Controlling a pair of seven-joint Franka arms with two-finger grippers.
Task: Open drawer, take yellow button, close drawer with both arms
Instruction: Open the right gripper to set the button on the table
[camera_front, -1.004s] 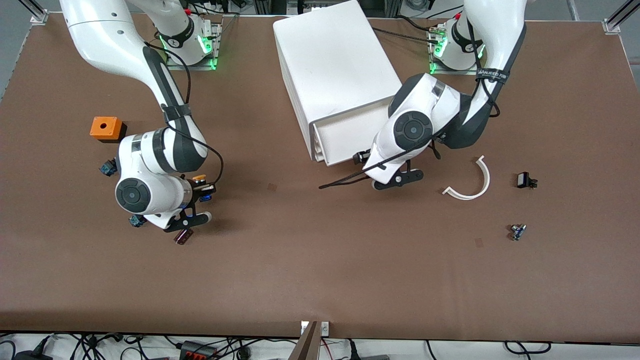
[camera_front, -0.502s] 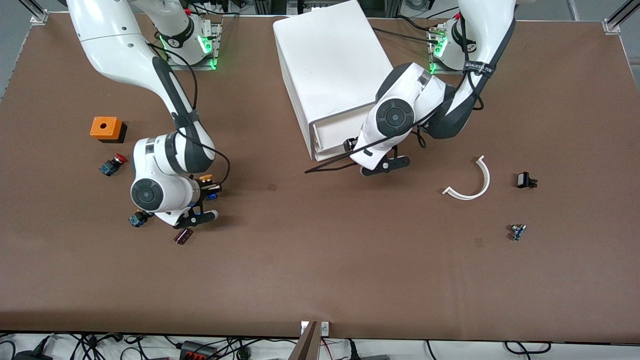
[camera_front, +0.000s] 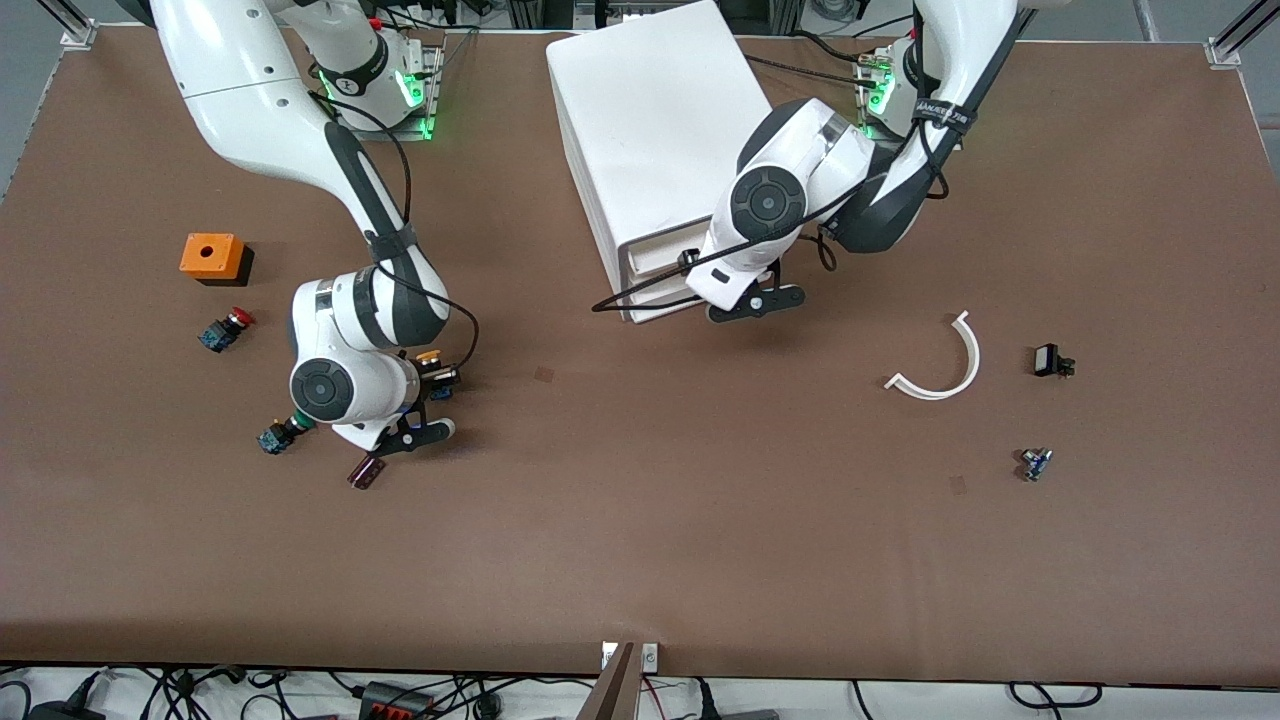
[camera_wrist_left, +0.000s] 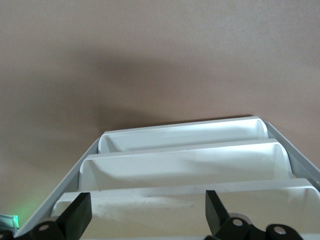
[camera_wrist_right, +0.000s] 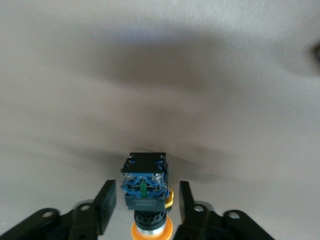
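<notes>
Looking at the right arm first: its end effector (camera_front: 432, 402) is down low over the worktop (camera_front: 640, 540), toward the right arm's end. The button (camera_front: 429, 357), the one with the orange-yellow cap, sits right between its fingers. In the right wrist view the black-and-blue body of the button (camera_wrist_right: 144, 182) has a sliver of daylight on each side, so the right end effector (camera_wrist_right: 145, 205) is parted around it, not pinching it. Can't tell whether the button is resting on the worktop.

The left end effector (camera_front: 748, 300) is right in front of the white drawer cabinet (camera_front: 660, 120), fingers spread wide with nothing between them. The left wrist view has the left end effector (camera_wrist_left: 145, 215) looking over the stacked drawer fronts (camera_wrist_left: 185, 165). Can't really tell if a finger is touching them, or if any drawer sticks out.

Other stuff lying around:
- An orange box (camera_front: 212, 256) sits toward the right arm's end, with a red-capped button (camera_front: 226, 328) a bit nearer the front camera.
- A green-capped button (camera_front: 277, 436) and a small dark part (camera_front: 366, 470) lie just beside the right end effector.
- Toward the left arm's end there's a white curved strip (camera_front: 945, 370), a small black part (camera_front: 1050, 360) and a small bluish part (camera_front: 1035, 463), all well apart from the cabinet.
</notes>
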